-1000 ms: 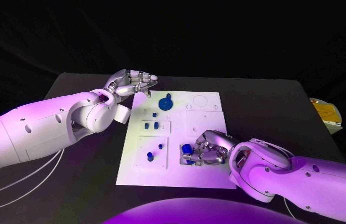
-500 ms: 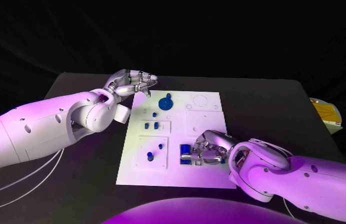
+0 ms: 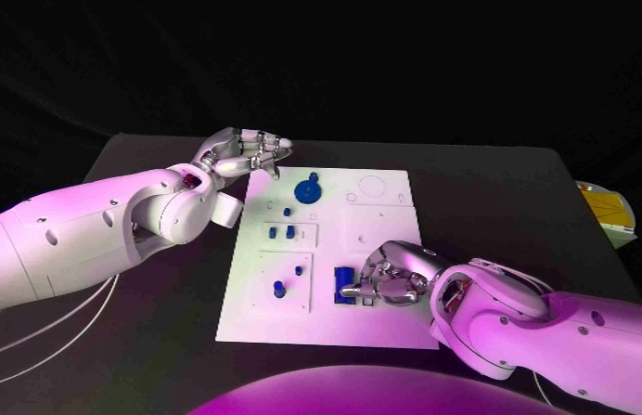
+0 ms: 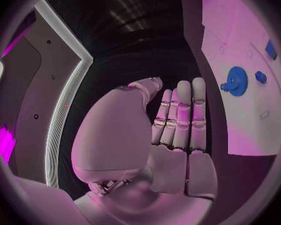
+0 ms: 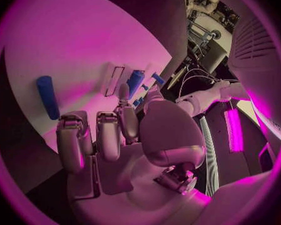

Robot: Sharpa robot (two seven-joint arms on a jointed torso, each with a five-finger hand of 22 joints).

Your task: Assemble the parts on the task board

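The white task board (image 3: 381, 220) lies in the middle of the black table. My right hand (image 3: 388, 280) hovers over its near right part with fingers curled in and nothing in them. A blue part (image 3: 345, 278) lies just beside its fingertips; the right wrist view shows this blue part (image 5: 48, 97) flat on the board (image 5: 72, 50), a little apart from the fingers (image 5: 72, 135). My left hand (image 3: 248, 155) hovers at the board's far left corner, fingers drawn together and holding nothing. A blue gear (image 3: 308, 190) stands near it, and the left wrist view shows the gear (image 4: 236, 79) past the left hand (image 4: 178, 125).
Small blue pegs (image 3: 280, 234) stand in the board's left column, with others (image 3: 278, 290) nearer the front. A yellow object (image 3: 609, 211) sits off the table's right edge. Bare black table (image 3: 508, 192) lies right of the board.
My right hand has stayed in place beside the blue part. The left hand has stayed where it was.
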